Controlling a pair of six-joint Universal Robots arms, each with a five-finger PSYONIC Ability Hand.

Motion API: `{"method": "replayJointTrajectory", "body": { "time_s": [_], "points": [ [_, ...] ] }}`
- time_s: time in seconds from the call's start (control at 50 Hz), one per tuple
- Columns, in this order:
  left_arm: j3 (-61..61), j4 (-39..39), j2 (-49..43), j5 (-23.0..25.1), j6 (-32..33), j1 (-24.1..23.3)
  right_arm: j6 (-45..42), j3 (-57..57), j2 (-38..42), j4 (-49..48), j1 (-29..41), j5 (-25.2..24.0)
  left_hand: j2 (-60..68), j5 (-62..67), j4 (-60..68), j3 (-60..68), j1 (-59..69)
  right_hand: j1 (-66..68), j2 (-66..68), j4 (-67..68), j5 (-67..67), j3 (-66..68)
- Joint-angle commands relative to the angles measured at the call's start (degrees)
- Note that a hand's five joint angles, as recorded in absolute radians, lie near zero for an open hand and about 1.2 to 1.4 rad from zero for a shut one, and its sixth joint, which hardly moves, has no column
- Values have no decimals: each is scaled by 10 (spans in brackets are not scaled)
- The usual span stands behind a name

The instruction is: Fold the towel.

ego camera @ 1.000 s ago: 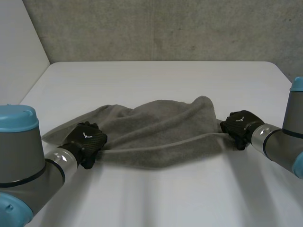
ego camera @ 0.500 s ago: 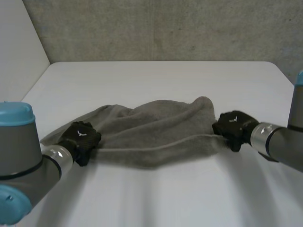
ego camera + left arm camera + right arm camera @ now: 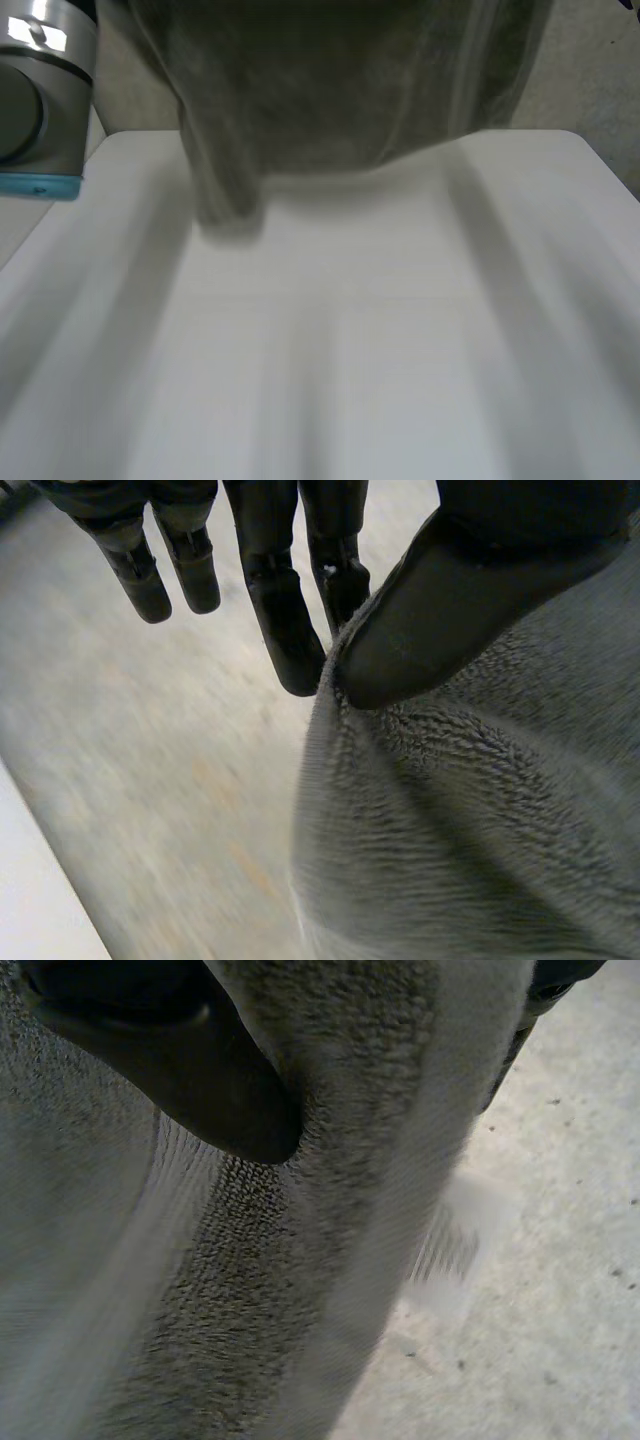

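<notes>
Towel (image 3: pixel 350 90) hanging above white table (image 3: pixel 350 350), left hand (image 3: pixel 450 590) pinching it at fingertips, right hand (image 3: pixel 170 1070) clamped round it

Head view over table (image 3: pixel 350 350); wrist views close on shared towel (image 3: pixel 480 830)

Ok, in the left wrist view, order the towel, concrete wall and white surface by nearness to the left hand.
1. towel, pinched in the left hand.
2. concrete wall, beyond the fingers.
3. white surface, bordering that wall; these two are too close to call.
</notes>
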Motion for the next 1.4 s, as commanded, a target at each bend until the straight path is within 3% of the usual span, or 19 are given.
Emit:
{"method": "replayJointTrajectory", "body": {
  "time_s": [0.02,0.06,0.14,0.24,0.38,0.58,0.6,0.68,0.72,1.04,1.22,1.26,1.4],
  "points": [
    [-160,9,48,59,-38,16,-13,203,-63,10,-8,-69,42,35,-34,-30,58,44,44,-44,33,-25],
    [-247,8,55,85,-36,37,-39,299,-78,-7,-29,-94,42,35,-34,-30,58,44,44,-44,33,-25],
    [-363,9,68,113,-28,58,-67,380,-86,-21,-49,-110,42,35,-34,-30,58,44,44,-44,33,-25],
    [-441,1,70,119,-18,65,-103,504,-98,-27,-62,-118,42,35,-34,-30,58,44,44,-44,33,-25],
    [-498,-42,72,113,1,62,-128,589,-98,-29,-66,-118,42,35,-34,-30,58,44,44,-44,33,-25],
    [-507,-67,65,87,2,56,-129,588,-98,-23,-98,-115,9,2,-34,-30,25,44,44,-44,33,-25],
    [-509,-68,63,83,2,55,-127,586,-98,-22,-102,-113,-86,-93,-34,-30,-70,44,44,-44,33,-25],
    [-510,-71,54,78,3,49,-124,584,-98,-21,-105,-112,-141,-148,-34,-30,-125,44,44,-44,33,-25],
    [-509,-71,41,71,3,46,-124,584,-99,-20,-105,-111,-300,-307,-34,-30,-284,44,44,-44,33,-25],
    [-481,-68,-24,-17,4,42,-124,589,-100,-6,-103,-112,-349,-357,-34,-30,-333,44,44,-44,33,-25],
    [-487,-74,-15,-19,3,-5,-124,593,-99,-6,-98,-112,-366,-374,-34,-30,-350,44,44,-44,33,-25],
    [-496,-79,1,-20,2,-18,-124,594,-99,-6,-98,-112,-425,-432,-34,-30,-409,44,44,-44,33,-25],
    [-496,-87,10,-23,-4,-24,-124,594,-99,-6,-96,-112,-467,-474,-34,-30,-451,44,44,-44,33,-25]
  ]
}}
